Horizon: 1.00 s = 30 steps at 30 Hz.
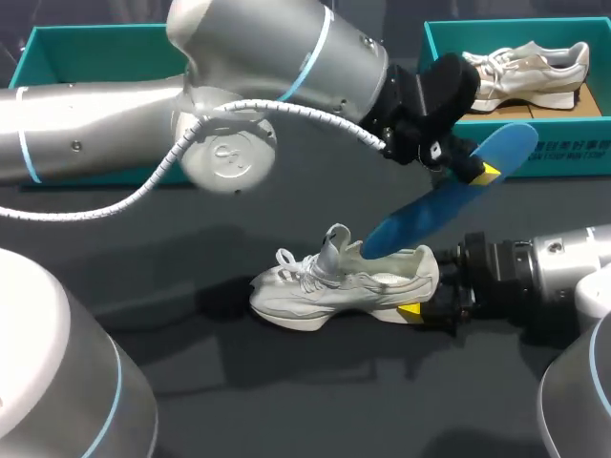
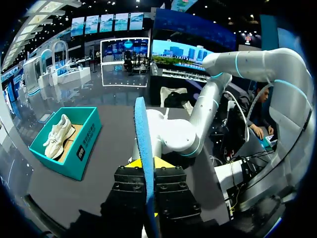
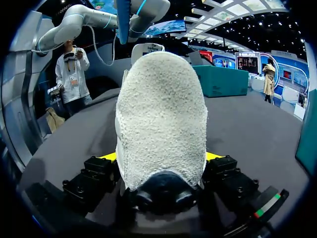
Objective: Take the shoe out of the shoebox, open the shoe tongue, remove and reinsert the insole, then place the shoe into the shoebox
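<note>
One pale grey-white mesh sneaker stands on its sole on the dark grey surface, toe toward my left and tongue raised. The right arm's fingers, yellow-tipped, are clamped on its heel from both sides. Above it a long blue foam insole slants down with its lower end in the air well above the sneaker's opening. Its upper end is pinched edge-on between the left arm's fingers, which are closed on it. Farther back on the right, a teal cardboard shoebox holds a second white sneaker. Another teal shoebox stands at the far left.
</note>
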Each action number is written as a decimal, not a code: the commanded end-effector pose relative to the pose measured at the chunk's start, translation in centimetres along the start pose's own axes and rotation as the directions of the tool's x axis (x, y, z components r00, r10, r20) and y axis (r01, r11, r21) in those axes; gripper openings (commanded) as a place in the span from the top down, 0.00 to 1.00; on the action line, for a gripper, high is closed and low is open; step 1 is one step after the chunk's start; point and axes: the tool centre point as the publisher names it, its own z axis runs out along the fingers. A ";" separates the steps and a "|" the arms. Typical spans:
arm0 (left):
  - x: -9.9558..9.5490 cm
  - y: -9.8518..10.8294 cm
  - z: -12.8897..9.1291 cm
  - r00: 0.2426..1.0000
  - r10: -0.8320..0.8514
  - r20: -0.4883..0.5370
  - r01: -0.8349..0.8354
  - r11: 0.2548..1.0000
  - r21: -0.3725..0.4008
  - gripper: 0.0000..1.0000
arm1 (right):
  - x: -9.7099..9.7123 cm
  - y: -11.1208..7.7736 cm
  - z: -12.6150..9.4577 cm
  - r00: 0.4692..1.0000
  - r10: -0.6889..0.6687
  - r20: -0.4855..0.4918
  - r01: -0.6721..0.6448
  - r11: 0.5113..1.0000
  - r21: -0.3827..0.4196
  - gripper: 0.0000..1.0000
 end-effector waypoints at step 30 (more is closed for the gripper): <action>4.4 0.8 -11.4 0.994 -0.057 -0.092 0.087 0.928 0.361 1.00 | 0.1 0.1 0.0 1.000 0.001 0.001 -0.001 1.000 0.005 1.00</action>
